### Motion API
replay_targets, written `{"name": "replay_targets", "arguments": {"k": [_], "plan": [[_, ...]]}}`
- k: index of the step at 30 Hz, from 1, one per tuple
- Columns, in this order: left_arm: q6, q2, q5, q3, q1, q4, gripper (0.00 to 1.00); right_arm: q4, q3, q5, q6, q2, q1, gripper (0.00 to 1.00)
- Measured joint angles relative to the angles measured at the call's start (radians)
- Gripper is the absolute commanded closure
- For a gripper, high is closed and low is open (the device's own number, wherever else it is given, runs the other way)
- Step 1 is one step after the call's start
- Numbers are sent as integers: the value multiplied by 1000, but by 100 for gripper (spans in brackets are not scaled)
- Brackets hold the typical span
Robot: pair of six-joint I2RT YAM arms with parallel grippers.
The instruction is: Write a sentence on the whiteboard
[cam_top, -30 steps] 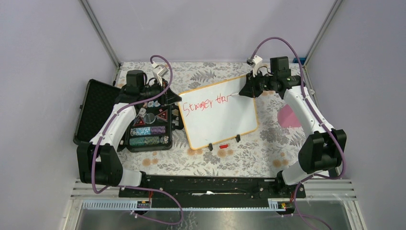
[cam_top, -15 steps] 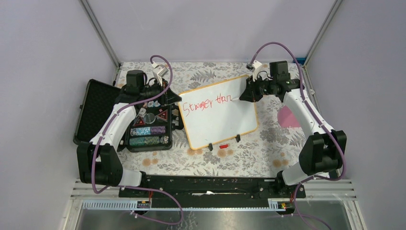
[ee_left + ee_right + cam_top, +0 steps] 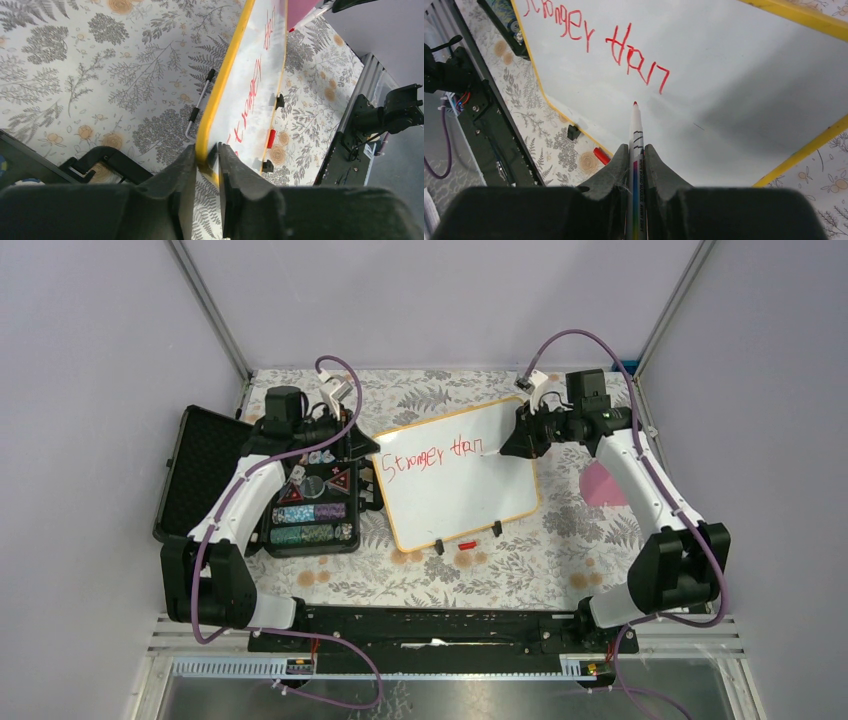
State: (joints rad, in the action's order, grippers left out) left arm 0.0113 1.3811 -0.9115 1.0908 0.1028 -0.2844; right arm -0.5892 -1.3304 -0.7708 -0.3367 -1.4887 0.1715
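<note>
Two red words [image 3: 432, 457] on the whiteboard [image 3: 470, 495], frame centre — sentence judged unfinished.
The left gripper [image 3: 206, 150] pinches the board's edge; the right gripper [image 3: 636, 150] clamps the marker [image 3: 636, 125], tip beside the last word — next, move the marker below the words.

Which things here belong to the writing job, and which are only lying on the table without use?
Belong to the job:
whiteboard, its edge clamped by the left gripper
red marker, held by the right gripper

Lying about:
open black case with chips
small red piece near the whiteboard
pink patch at right
</note>
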Motion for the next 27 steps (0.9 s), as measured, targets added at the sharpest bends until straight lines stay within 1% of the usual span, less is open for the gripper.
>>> {"name": "replay_targets", "arguments": {"k": [5, 8, 12, 17, 21, 27], "plan": [[30, 3, 15, 0, 20, -46, 52, -21, -6, -31, 1, 19, 19, 100], [44, 3, 17, 0, 24, -75, 44, -38, -15, -43, 0, 19, 46, 100], [54, 3, 14, 0, -7, -101, 37, -61, -23, -53, 0, 19, 107, 100], [68, -13, -9, -8, -75, -124, 34, -75, -22, -61, 8, 19, 191, 100], [63, -83, -44, -79, -122, -108, 33, -69, -11, -62, 29, 20, 240, 100], [-23, -156, -115, -243, -151, 23, 33, 20, 75, -61, 88, 31, 288, 100]]}}
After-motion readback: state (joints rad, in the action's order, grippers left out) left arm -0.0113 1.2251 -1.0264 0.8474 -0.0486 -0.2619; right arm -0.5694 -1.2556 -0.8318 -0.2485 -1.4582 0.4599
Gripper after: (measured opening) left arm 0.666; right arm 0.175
